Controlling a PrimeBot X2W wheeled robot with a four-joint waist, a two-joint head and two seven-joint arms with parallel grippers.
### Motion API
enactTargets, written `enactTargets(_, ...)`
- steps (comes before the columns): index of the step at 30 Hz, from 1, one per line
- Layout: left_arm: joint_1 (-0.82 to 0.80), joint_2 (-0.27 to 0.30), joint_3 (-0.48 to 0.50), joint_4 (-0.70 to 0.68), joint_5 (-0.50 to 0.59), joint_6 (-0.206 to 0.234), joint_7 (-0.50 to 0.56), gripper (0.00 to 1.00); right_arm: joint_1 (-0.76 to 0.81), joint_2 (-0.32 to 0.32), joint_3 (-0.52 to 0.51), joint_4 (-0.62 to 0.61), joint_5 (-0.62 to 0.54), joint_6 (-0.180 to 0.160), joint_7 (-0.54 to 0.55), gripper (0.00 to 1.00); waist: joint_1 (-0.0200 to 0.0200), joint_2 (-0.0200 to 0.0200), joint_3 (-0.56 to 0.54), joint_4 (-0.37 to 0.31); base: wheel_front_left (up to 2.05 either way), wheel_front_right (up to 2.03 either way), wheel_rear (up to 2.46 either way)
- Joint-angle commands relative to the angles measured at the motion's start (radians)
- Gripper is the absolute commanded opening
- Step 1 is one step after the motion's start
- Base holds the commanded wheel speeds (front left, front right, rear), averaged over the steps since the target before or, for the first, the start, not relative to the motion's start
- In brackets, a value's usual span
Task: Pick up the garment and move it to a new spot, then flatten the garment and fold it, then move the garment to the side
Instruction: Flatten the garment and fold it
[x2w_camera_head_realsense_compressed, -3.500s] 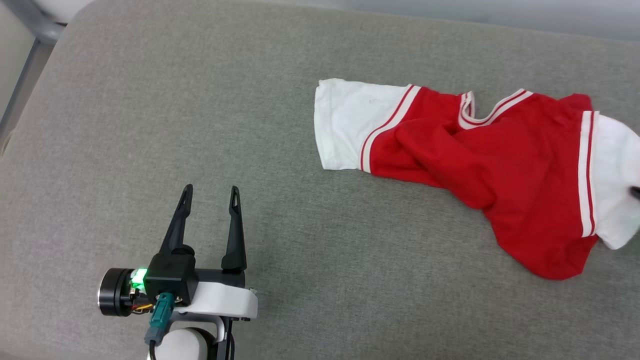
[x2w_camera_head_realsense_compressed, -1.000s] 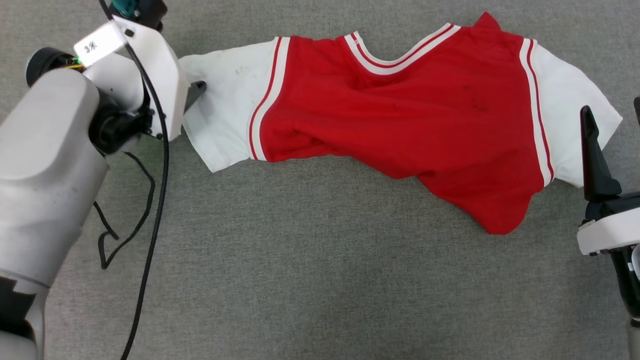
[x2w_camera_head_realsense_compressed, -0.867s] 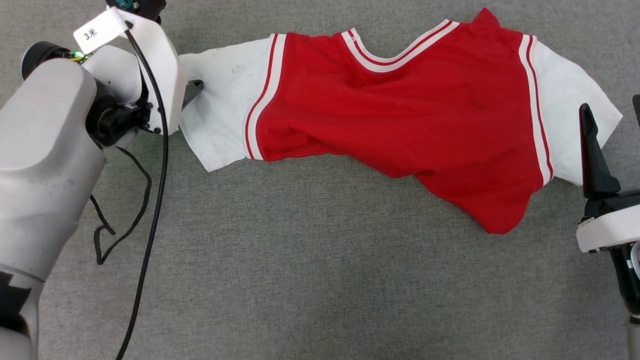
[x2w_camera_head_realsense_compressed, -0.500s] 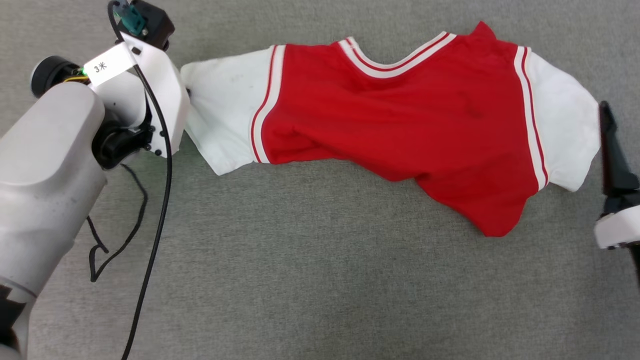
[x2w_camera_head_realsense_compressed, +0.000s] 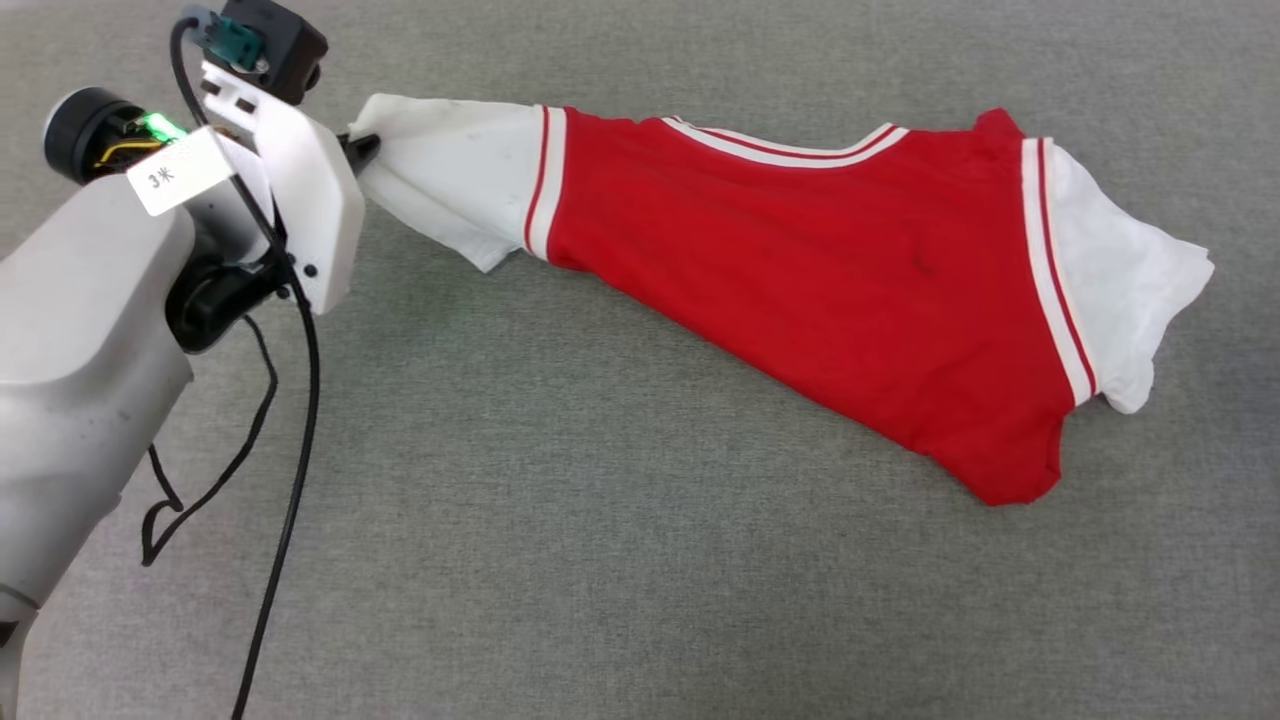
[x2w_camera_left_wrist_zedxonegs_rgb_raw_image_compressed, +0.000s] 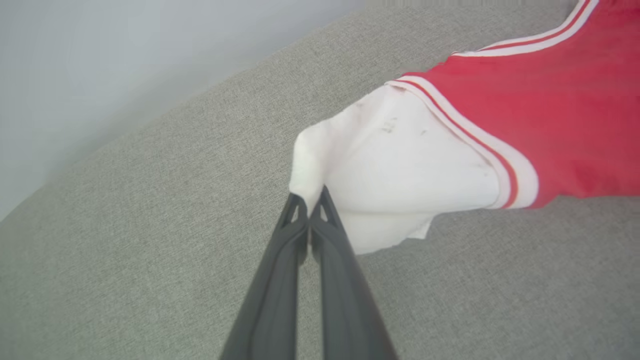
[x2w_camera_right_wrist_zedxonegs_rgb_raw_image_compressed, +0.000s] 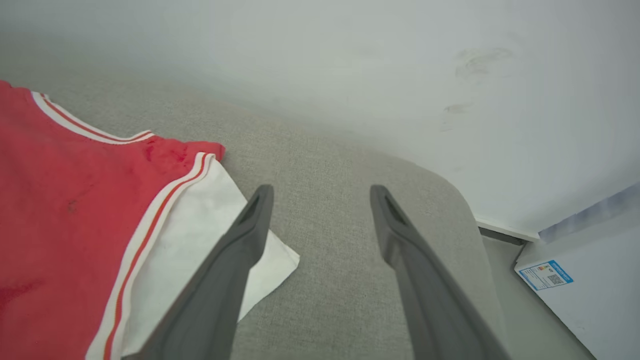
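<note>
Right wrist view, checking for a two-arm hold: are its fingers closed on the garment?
No, the right gripper has its fingers wide apart, bare cushion between them, the garment alongside.

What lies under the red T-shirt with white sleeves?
Grey woven fabric surface shows around the red T-shirt and below its raised white sleeve. Anything beneath the red cloth is covered.

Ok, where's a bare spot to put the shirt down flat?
The widest bare cushion lies on the near side of the garment, between the black cable on the left and the red hem. A thinner strip runs beyond the collar. It is crowded at the left, where the left gripper pinches the white sleeve.
</note>
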Motion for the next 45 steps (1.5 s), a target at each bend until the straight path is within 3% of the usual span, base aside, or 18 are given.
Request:
enactTargets(1,-0.002,-0.003,-0.007,-0.010,0.007,0.000,-0.016,0.00,-0.029,-0.058,0.045,0.030,0.052,-0.001,0.090,1.00,0.0000,0.0000,0.003,0.018,0.00,0.00,0.00)
enactTargets(7,-0.025,-0.013,-0.023,-0.035,0.023,0.000,-0.041,0.00,-0.109,-0.188,0.166,0.088,0.181,-0.001,0.309,1.00,0.0000,0.0000,0.025,0.045,0.00,0.00,0.00)
enactTargets(12,-0.050,-0.031,-0.029,-0.049,0.036,0.000,-0.059,0.00,-0.200,-0.249,0.268,0.172,0.241,-0.001,0.444,1.00,0.0000,0.0000,0.055,0.071,0.00,0.00,0.00)
enactTargets(20,-0.083,-0.056,-0.041,-0.051,0.053,0.000,-0.094,0.00,-0.291,-0.192,0.365,0.373,0.285,-0.001,0.494,1.00,0.0000,0.0000,0.101,0.096,0.00,0.00,0.00)
enactTargets(23,-0.090,-0.068,-0.045,-0.043,0.058,0.000,-0.109,0.00,-0.280,-0.153,0.413,0.439,0.303,0.000,0.495,1.00,0.0000,0.0000,0.110,0.103,0.00,0.00,0.00)
enactTargets(29,-0.093,-0.072,-0.058,-0.030,0.052,0.000,-0.125,0.00,-0.248,-0.138,0.506,0.516,0.357,0.005,0.505,1.00,0.0000,0.0000,0.118,0.104,0.00,0.00,0.00)
enactTargets(30,-0.093,-0.072,-0.060,-0.027,0.051,0.000,-0.126,0.00,-0.250,-0.140,0.516,0.520,0.364,0.005,0.498,0.58,0.0000,0.0000,0.117,0.103,0.00,0.00,0.00)
enactTargets(32,-0.090,-0.072,-0.064,-0.022,0.047,0.000,-0.128,0.00,-0.273,-0.147,0.524,0.524,0.377,0.005,0.472,0.00,0.0000,0.0000,0.111,0.099,0.00,0.00,0.00)
enactTargets(45,-0.085,-0.049,-0.061,-0.022,0.044,0.001,-0.238,0.00,-0.411,-0.214,0.544,0.453,0.399,-0.001,0.161,0.00,0.0000,0.0000,-0.036,0.059,0.00,0.00,0.00)
